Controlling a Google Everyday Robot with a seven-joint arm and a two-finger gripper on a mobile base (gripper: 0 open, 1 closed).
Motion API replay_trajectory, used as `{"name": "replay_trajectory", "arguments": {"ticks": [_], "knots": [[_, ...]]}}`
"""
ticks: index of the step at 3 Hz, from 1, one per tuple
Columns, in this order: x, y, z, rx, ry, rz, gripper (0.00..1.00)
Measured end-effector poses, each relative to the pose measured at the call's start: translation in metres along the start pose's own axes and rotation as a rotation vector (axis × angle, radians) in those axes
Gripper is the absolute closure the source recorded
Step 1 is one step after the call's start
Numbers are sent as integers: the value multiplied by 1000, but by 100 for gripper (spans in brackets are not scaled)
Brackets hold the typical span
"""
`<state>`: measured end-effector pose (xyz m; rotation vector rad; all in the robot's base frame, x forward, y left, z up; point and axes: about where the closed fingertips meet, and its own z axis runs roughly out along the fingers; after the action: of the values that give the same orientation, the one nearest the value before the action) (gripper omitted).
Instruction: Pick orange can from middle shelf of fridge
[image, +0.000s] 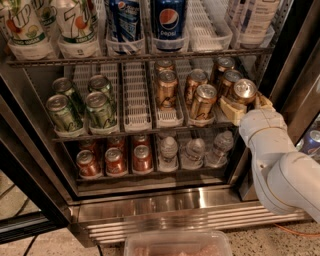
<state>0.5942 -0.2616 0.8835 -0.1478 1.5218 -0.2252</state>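
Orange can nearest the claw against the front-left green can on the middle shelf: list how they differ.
Colour: the orange can is copper-orange, the green can green. Place: the orange can is at the right end, the green can at the left. The claw is at the orange can, far from the green can. The green can stands upright, the orange can is held lifted and tipped; both are silver-topped, at the front of the middle shelf.

Warm, dim light fills the fridge (165, 207), with glare on its steel base and shadow beyond its left frame. The gripper (246, 101), at its middle-right, is brightly lit.
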Motion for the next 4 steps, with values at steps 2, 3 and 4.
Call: {"name": "replay_trajectory", "arguments": {"ticks": [2, 3, 4], "knots": [[5, -5, -29, -67, 60, -48, 100], [33, 10, -62, -179, 177, -99, 100], [48, 39, -92, -306, 272, -110, 100]]}}
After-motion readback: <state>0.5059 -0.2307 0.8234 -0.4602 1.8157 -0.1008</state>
